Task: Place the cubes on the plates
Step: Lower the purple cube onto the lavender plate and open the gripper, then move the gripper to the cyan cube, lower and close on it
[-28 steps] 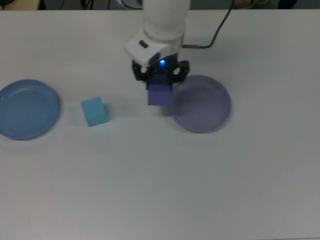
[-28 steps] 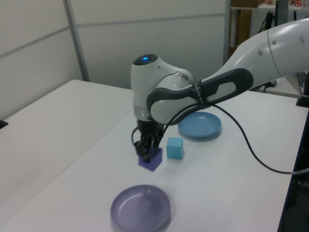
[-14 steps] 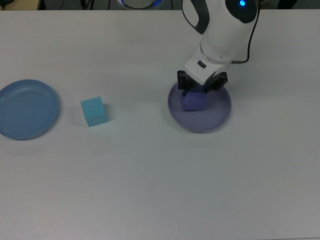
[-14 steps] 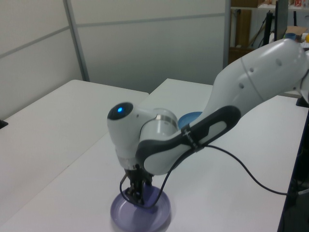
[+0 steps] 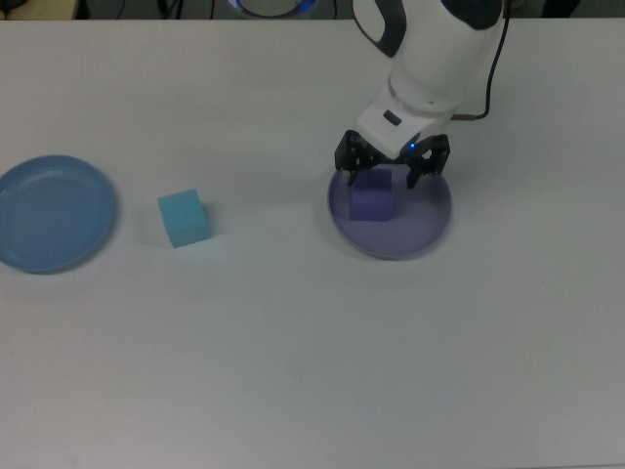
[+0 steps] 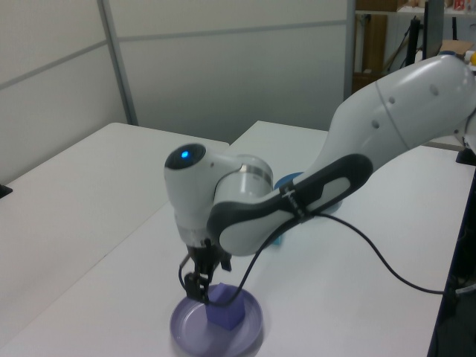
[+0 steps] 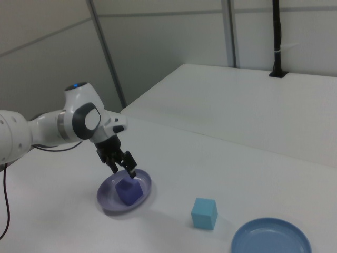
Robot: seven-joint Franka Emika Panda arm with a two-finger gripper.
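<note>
On lavender plate (image 5: 427,223): violet cube (image 5: 372,200) | tool (image 5: 391,173) spread, above cube | no writing legible

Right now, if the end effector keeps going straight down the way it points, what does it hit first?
Most likely the violet-blue cube, sitting on the lavender plate directly under the open end effector; exact alignment is hard to judge.

Both cubes, violet (image 5: 372,200) and cyan (image 5: 184,217), look matt; the lavender plate (image 5: 425,220) and blue plate (image 5: 54,213) look smooth plastic; the worktop (image 5: 312,342) is matt white.
</note>
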